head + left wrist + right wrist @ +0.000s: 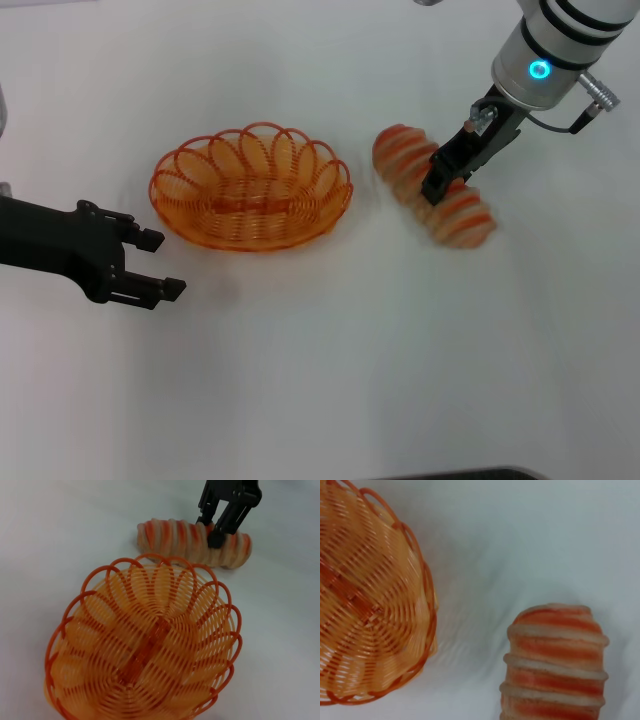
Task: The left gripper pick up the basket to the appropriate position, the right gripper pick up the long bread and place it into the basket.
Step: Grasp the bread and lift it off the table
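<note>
Fingers of the right gripper (447,180) straddle the long bread (434,186) near its middle, one on each flank, and look pressed onto the ridged loaf or very nearly so; full contact cannot be confirmed. The loaf lies flat on the white table (330,360), angled, a short way from the right end of the basket (251,187). The orange wire basket sits upright and empty between the two arms.

The left gripper (162,264) hovers low just off the basket's left end, its two fingers spread and pointing toward the rim, touching nothing.

For the grasp to go well, the right gripper probably needs to pinch squarely across the loaf's middle so it lifts level rather than tipping at one end. A straight rise before any sideways travel would likely keep the bread from dragging or snagging the looped rim. The basket is wider than the loaf, so lining the bread along the basket's long axis should ease the drop.
</note>
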`<control>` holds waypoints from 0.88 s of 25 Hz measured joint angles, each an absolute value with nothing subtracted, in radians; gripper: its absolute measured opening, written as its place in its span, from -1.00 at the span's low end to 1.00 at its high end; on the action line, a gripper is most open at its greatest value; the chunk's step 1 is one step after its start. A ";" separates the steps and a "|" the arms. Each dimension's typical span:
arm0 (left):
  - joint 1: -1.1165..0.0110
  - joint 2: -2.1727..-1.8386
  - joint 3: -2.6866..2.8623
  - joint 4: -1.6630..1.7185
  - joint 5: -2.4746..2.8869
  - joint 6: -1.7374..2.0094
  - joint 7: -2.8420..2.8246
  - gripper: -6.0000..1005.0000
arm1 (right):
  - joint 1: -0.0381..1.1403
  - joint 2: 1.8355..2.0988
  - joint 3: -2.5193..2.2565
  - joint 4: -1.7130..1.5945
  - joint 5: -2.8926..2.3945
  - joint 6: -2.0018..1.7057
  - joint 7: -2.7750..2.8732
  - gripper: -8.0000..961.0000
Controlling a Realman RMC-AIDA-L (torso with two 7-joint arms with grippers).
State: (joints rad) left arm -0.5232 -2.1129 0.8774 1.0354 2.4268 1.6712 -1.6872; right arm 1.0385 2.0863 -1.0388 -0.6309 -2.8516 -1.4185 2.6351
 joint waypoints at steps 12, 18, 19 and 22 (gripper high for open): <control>-0.526 -2.112 0.877 1.036 2.427 1.679 -1.688 0.45 | 1.037 2.085 -1.038 -0.632 -2.852 -1.424 2.629 -0.23; -0.526 -2.111 0.877 1.037 2.427 1.680 -1.689 0.45 | 1.037 2.085 -1.038 -0.632 -2.852 -1.425 2.625 -0.27; -0.526 -2.111 0.877 1.037 2.427 1.680 -1.689 0.45 | 1.037 2.085 -1.038 -0.632 -2.852 -1.425 2.625 -0.27; -0.526 -2.110 0.877 1.037 2.427 1.680 -1.689 0.45 | 1.037 2.085 -1.038 -0.632 -2.852 -1.425 2.625 -0.28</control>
